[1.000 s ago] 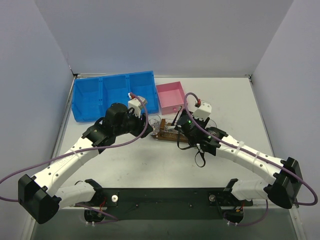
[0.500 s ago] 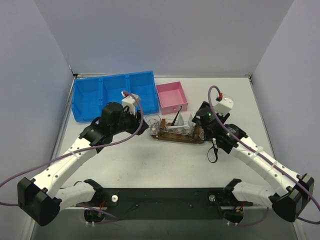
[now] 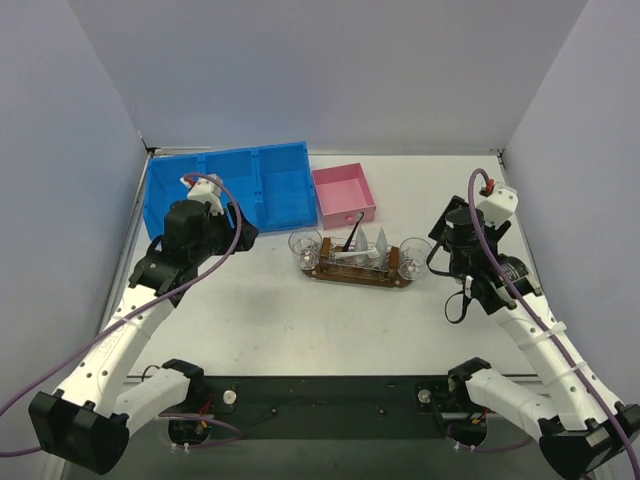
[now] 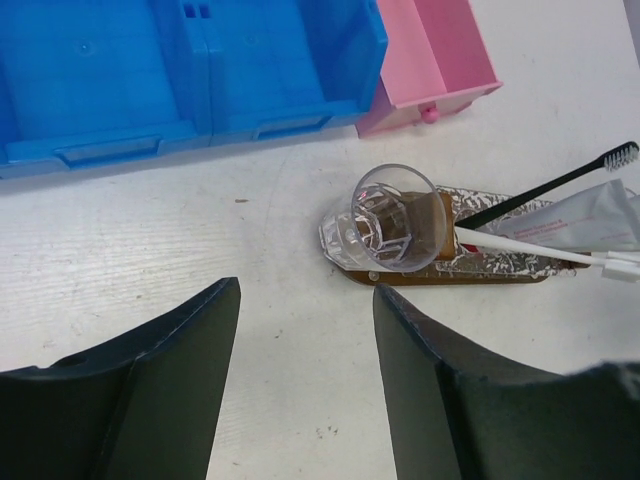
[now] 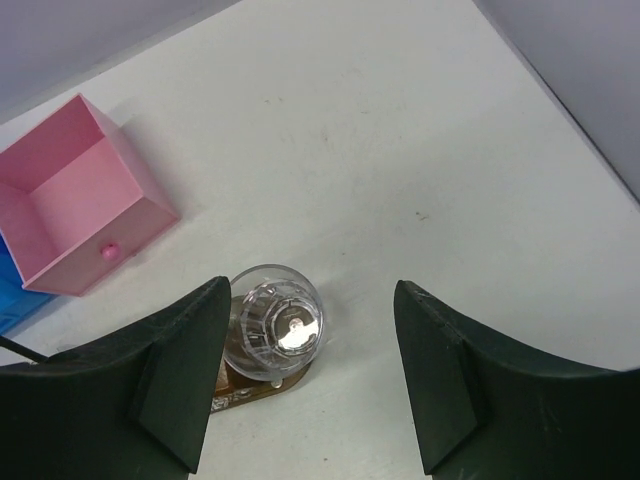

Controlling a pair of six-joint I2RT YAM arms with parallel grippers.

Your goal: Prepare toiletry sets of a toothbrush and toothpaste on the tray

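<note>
On the middle of the table sits the tray [image 3: 352, 278], and we'd say we're between steps or near the end: both arms hang off to their own sides, well apart from it. The left gripper [image 4: 305, 300] has its jaws spread wide with nothing between them, and the right gripper [image 5: 312, 298] is the same, wide and holding nothing.

The tray is dark brown wood with rounded ends. A clear cup [image 4: 395, 220] stands at its left end and a second clear cup [image 5: 280, 325] at its right end. Between them lie the toothpaste [image 4: 590, 215], two white tubes with pinkish print, a black toothbrush [image 4: 560, 185] and a thin white stick brush [image 4: 530, 248]. We can't tell for sure whether anything sits inside either cup.

Our guess is that any next move means reaching back in gently, since the cups look light and tippy and the brushes overhang.
</note>
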